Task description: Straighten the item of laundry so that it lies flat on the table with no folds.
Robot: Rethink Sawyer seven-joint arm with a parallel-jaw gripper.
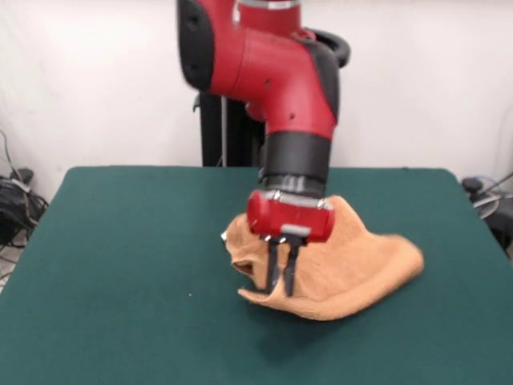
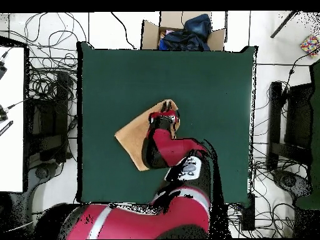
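The orange-tan towel (image 1: 353, 265) lies crumpled and folded over on the dark green table (image 1: 120, 241), a little right of its middle. My gripper (image 1: 280, 277) points down at a slant over the towel's near left edge. Its fingers are close together and pinch a fold of the cloth, which is raised slightly above the table there. In the overhead view the towel (image 2: 132, 139) shows as a tilted patch near the middle of the table (image 2: 212, 87). The arm covers its right part, and the gripper (image 2: 164, 116) is at its upper corner. The white tag shows at the towel's left edge in the front view.
A cardboard box with dark cloth (image 2: 184, 31) stands beyond the table's far edge in the overhead view. Cables (image 2: 44, 81) and equipment lie on the floor on both sides of the table. Green tabletop surrounds the towel on all sides.
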